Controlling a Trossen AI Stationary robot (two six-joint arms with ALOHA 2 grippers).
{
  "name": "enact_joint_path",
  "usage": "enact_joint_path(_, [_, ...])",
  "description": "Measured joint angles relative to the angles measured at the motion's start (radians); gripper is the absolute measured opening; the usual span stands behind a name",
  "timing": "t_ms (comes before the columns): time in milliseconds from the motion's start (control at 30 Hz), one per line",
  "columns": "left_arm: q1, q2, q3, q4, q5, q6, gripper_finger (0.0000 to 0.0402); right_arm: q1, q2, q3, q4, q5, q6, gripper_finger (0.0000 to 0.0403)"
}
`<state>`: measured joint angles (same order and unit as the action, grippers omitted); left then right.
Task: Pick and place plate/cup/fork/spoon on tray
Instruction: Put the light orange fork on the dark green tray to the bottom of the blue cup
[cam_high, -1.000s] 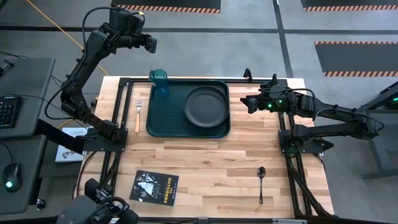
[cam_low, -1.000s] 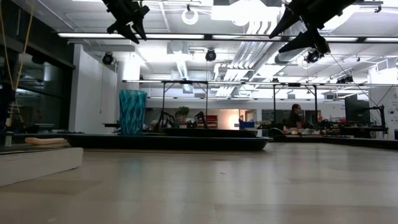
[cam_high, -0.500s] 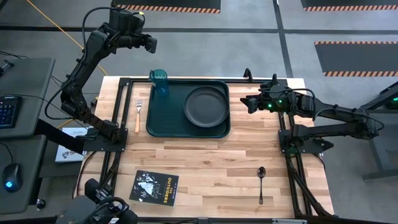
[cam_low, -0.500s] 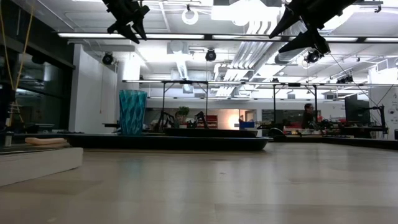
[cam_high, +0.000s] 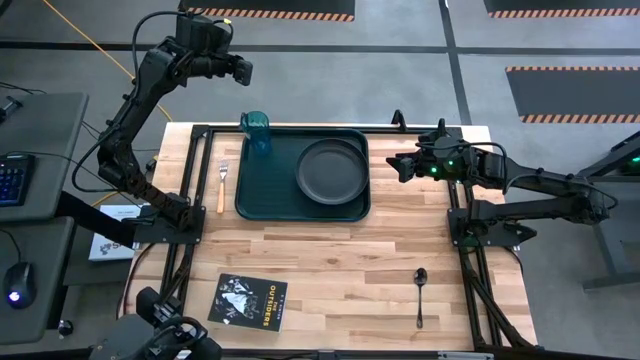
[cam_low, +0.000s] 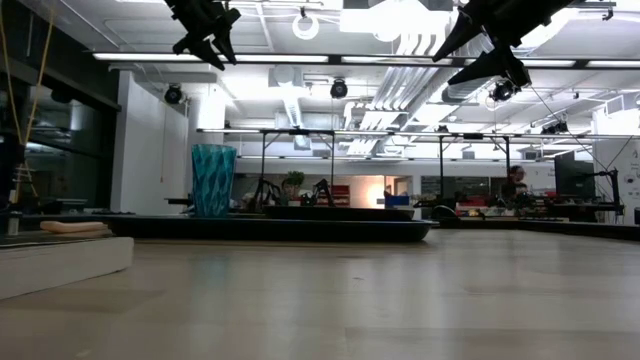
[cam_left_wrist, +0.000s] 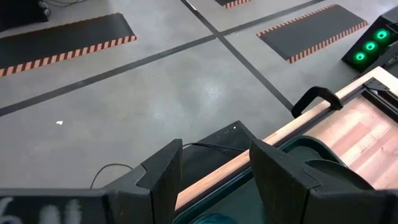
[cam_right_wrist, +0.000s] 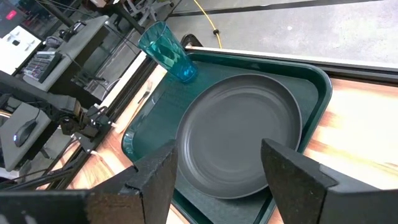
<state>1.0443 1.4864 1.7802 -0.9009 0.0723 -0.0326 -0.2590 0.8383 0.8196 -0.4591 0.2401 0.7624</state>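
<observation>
The dark green tray (cam_high: 262, 190) lies at the table's far middle. The dark plate (cam_high: 331, 169) rests on the tray's right half, and shows in the right wrist view (cam_right_wrist: 239, 143). The teal cup (cam_high: 257, 130) stands upright in the tray's far left corner. The fork (cam_high: 222, 184) lies on the table left of the tray. The dark spoon (cam_high: 420, 294) lies near the front right. My left gripper (cam_high: 244, 69) is open, high beyond the far edge above the cup. My right gripper (cam_high: 393, 167) is open, raised right of the tray.
A black booklet with white print (cam_high: 248, 301) lies near the table's front left. Black frame rails (cam_high: 190, 190) run along the table's left and right sides. Bare wood lies between the tray and the spoon.
</observation>
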Motion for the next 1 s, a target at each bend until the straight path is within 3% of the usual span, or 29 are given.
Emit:
enact_joint_path(167, [0.0, 0.0, 0.0, 0.0, 0.003, 0.0, 0.0179, 0.0, 0.0, 0.0, 0.0, 0.0, 0.0, 0.0223])
enact_joint_path(367, [0.0, 0.0, 0.0, 0.009, 0.082, -0.008, 0.0179, 0.0, 0.0, 0.0, 0.0, 0.0, -0.002, 0.0223])
enact_joint_path(733, [-0.009, -0.019, -0.012, 0.055, 0.088, -0.053, 0.0179, 0.0, 0.0, 0.0, -0.001, 0.0, -0.011, 0.0223])
enact_joint_path(1000, [-0.033, -0.249, -0.334, 0.363, 0.087, -0.184, 0.0179, 0.0, 0.0, 0.0, -0.004, 0.0, -0.004, 0.0223])
